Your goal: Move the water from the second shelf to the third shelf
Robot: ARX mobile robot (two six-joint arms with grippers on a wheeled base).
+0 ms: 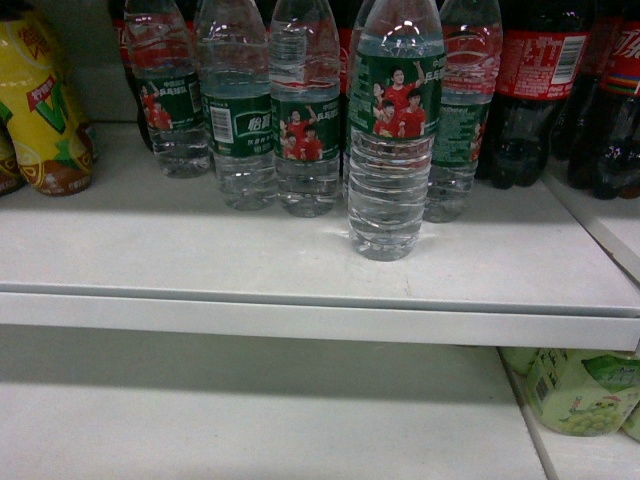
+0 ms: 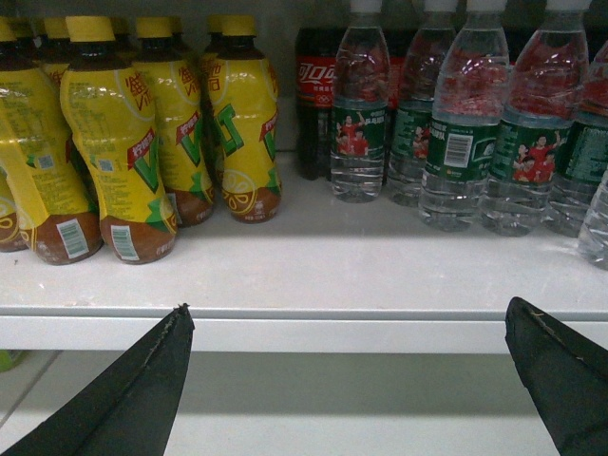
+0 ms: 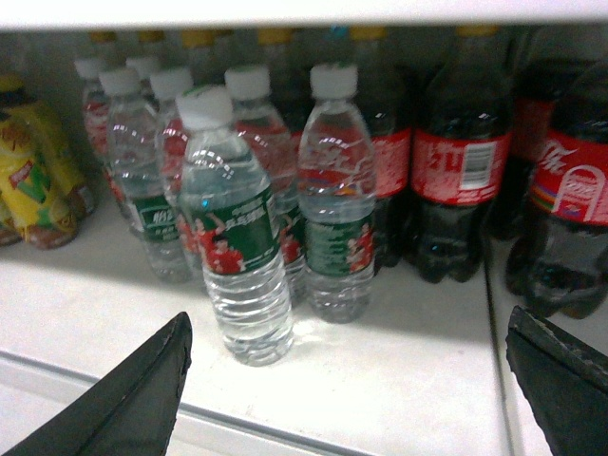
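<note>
Black fingertips of the right gripper (image 3: 347, 380) frame the lower corners of the right wrist view, spread wide and holding nothing, short of the shelf edge (image 1: 320, 325). The water bottle (image 3: 233, 228) nearest that edge stands upright ahead of them, toward the left finger rather than centred, forward of the other water bottles (image 1: 235, 110); one neighbour (image 3: 337, 199) stands just behind and to its right. Dark cola bottles (image 3: 461, 161) fill the right of the shelf, and yellow tea bottles (image 2: 123, 142) the left. The left gripper (image 2: 347, 380) likewise hangs wide open and empty, below the shelf lip and well apart from the water.

Judged risks: because the front bottle sits off-centre between the right fingers, a straight advance could strike it with the left finger and tip it into the row behind. A thin ribbed wall may buckle or slip under a low or light grasp. Lifting out could knock the cap against the shelf above (image 3: 304, 11), which lies close over the caps.
</note>
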